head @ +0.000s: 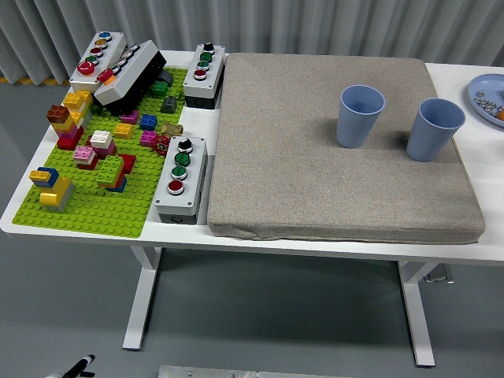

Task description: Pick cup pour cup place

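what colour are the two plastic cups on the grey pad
Both plastic cups are light blue, seen clearly in the head view.
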{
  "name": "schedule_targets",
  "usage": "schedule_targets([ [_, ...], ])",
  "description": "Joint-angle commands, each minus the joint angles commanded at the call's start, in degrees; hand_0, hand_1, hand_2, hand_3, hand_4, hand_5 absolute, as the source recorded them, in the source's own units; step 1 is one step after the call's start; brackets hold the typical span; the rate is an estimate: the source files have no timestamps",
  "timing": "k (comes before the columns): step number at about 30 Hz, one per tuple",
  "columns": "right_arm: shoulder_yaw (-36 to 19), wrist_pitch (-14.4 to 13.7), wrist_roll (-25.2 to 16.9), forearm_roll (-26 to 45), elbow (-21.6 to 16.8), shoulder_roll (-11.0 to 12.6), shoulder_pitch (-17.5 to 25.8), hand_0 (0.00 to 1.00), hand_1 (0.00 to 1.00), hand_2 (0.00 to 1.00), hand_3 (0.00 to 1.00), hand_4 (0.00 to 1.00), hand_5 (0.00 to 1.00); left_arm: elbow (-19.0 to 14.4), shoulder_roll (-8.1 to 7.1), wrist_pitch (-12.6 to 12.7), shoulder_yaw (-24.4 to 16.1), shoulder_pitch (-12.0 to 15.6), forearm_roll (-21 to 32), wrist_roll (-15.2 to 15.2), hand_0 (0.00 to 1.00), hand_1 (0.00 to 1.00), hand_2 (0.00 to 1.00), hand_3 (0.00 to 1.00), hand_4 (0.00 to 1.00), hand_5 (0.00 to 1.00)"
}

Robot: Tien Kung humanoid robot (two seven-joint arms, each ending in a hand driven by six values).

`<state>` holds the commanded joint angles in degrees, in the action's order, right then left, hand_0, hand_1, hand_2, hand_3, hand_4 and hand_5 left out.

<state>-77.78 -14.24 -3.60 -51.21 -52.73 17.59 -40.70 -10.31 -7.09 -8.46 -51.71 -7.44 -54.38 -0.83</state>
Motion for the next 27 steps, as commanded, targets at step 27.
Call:
schedule_targets([
  [27, -0.14, -1.32, -0.78, -1.25, 0.69, -0.95, -0.08, 0.850, 0.799, 0.792, 0.818, 0.808, 0.998, 0.00, 0.36, 0.10, -1.67, 0.38, -0.70, 0.02, 0.889, 0.844, 0.880, 0.793, 0.658, 0.985],
])
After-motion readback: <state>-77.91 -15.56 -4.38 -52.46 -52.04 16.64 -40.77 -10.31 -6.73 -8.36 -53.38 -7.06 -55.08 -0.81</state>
